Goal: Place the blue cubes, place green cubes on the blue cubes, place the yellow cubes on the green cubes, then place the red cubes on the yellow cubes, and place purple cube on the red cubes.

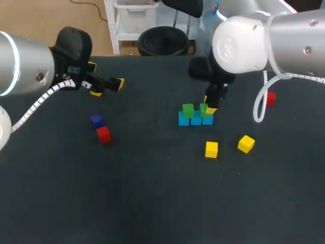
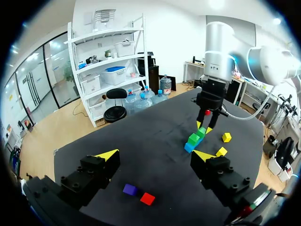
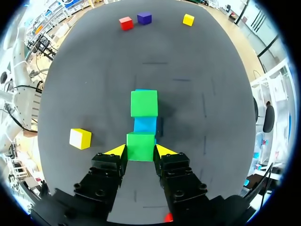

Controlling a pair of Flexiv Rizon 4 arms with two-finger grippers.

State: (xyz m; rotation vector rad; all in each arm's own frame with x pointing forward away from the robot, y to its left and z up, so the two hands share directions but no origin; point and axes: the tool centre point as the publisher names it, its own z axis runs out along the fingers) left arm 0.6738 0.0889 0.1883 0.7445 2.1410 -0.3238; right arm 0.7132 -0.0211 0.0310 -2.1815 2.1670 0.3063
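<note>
A short row of blue cubes (image 1: 196,120) lies mid-table. One green cube (image 1: 188,110) rests on its left end. My right gripper (image 1: 208,106) is shut on a second green cube (image 3: 140,146), held right on the row's right end. In the right wrist view, a bare blue cube (image 3: 144,125) and the other green cube (image 3: 144,103) lie ahead of the fingers. Two yellow cubes (image 1: 211,149) (image 1: 246,144) sit in front of the row. A purple cube (image 1: 96,120) and a red cube (image 1: 103,134) lie at the left, below my open, empty left gripper (image 1: 106,85). Another red cube (image 1: 270,98) lies at the right.
My right arm's white cable (image 1: 260,109) hangs in a loop between the blue row and the right-hand red cube. The dark table (image 1: 152,193) stretches bare across the front.
</note>
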